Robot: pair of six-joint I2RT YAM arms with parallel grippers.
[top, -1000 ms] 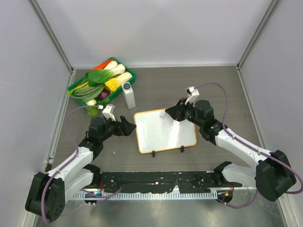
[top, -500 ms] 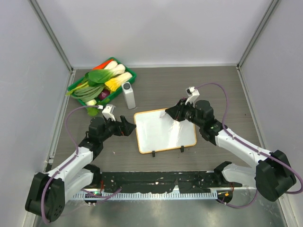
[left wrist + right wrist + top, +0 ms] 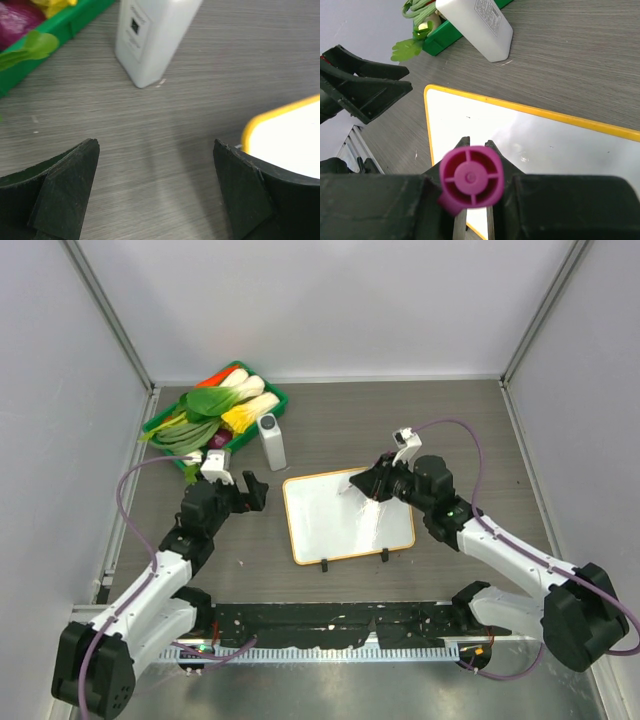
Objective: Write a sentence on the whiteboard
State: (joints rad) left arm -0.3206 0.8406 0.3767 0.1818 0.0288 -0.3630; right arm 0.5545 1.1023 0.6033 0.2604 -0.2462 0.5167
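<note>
Left end effector (image 3: 155, 145) over woodgrain table (image 3: 225, 60)

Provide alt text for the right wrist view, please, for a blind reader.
The right tool grips a pink marker, seen end-on, over a whiteboard with no writing visible. Beyond lie a white bottle, a green tray and the left tool.

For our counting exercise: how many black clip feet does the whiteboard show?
2, both on the near edge of the whiteboard: left clip foot, right clip foot. The far edge is partly covered; more may hide.
</note>
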